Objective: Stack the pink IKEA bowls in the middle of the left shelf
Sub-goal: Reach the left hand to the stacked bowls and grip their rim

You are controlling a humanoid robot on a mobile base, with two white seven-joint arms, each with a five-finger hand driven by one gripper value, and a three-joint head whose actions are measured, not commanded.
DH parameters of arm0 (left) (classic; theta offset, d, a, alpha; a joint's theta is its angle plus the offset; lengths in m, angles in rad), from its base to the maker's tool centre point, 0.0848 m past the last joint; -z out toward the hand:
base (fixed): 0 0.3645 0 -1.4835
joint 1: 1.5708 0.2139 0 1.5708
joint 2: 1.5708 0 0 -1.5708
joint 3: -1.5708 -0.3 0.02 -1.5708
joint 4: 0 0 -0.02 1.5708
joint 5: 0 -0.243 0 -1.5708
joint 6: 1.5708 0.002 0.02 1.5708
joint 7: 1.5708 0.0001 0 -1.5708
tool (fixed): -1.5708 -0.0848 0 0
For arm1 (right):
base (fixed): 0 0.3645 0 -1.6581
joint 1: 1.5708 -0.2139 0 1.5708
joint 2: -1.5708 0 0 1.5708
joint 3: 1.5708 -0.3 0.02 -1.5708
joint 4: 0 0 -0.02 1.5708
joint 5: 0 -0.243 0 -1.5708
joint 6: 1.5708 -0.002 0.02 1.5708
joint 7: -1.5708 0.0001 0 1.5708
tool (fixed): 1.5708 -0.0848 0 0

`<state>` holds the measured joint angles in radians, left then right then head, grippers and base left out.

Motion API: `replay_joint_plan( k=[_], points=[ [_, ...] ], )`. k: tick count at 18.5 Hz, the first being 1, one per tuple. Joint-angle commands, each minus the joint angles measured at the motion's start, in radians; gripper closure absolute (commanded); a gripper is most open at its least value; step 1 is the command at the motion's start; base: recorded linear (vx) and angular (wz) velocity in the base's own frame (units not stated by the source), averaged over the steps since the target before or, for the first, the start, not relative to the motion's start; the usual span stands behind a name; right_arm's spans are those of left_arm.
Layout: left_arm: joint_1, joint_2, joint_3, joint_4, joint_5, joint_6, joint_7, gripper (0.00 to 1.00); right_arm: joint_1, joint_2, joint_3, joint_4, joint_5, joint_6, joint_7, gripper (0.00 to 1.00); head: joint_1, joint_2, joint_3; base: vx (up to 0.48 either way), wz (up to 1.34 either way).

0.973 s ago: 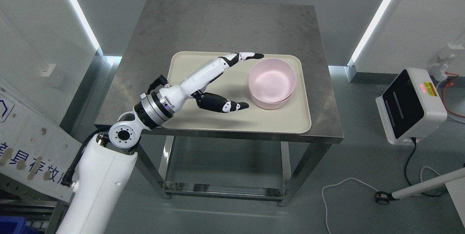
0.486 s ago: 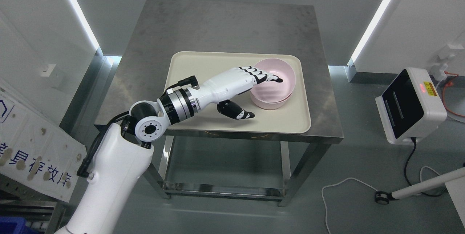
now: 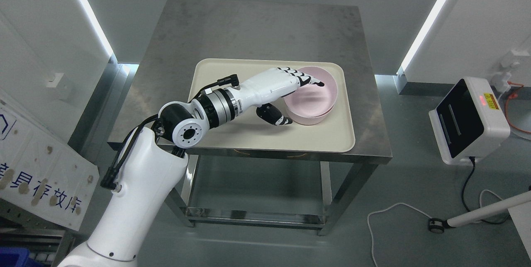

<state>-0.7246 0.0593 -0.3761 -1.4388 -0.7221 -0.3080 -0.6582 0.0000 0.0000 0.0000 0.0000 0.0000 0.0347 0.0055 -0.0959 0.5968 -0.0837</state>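
Head view showed the left hand (image 3: 286, 93) reaching from the left over the pink bowls (image 3: 312, 98), nested on the right half of a cream tray (image 3: 232, 134) on the steel table (image 3: 249, 30). Its fingers (image 3: 305, 79) lay over the near-left rim and its thumb (image 3: 276, 116) sat outside the wall below, apparently pinching that rim, not fully closed. The right hand was out of view.

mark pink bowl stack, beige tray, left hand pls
Stacked pink plastic bowls (image 3: 315, 101), head view, inside floor of top bowl.
Beige rectangular tray (image 3: 215, 72), head view, bare far-left corner.
White-and-black left hand (image 3: 271, 84), head view, back of hand.
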Motion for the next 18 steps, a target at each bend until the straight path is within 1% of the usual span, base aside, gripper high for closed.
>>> replay_joint_plan(
  k=[1,3,5,11,14,18],
  points=[
    [-0.016,-0.024,-0.073,0.026,-0.022,0.009,-0.024,0.24,0.029,-0.017,-0.012,-0.034,0.0,0.001,0.001,0.0,0.0,0.0,0.0,0.0,0.0],
    [-0.018,-0.042,-0.092,0.028,-0.026,0.012,-0.024,0.24,0.029,-0.017,-0.011,-0.034,0.0,-0.001,0.001,0.0,0.0,0.0,0.0,0.0,0.0],
    [-0.018,-0.042,-0.093,0.035,-0.054,0.026,-0.024,0.24,0.029,-0.017,-0.011,-0.034,0.0,-0.001,0.001,0.0,0.0,0.0,0.0,0.0,0.0],
    [-0.042,-0.042,-0.073,0.123,-0.057,0.04,-0.024,0.34,0.029,-0.017,-0.011,-0.034,0.0,0.001,0.001,0.0,0.0,0.0,0.0,0.0,0.0],
    [-0.045,-0.042,-0.072,0.127,-0.056,0.04,-0.023,0.39,0.029,-0.017,-0.012,-0.034,0.0,0.001,0.001,0.0,0.0,0.0,0.0,0.0,0.0],
    [-0.045,-0.042,-0.041,0.127,-0.053,0.04,-0.023,0.49,0.029,-0.017,-0.012,-0.034,0.0,0.001,0.001,0.0,0.0,0.0,0.0,0.0,0.0]
  ],
)
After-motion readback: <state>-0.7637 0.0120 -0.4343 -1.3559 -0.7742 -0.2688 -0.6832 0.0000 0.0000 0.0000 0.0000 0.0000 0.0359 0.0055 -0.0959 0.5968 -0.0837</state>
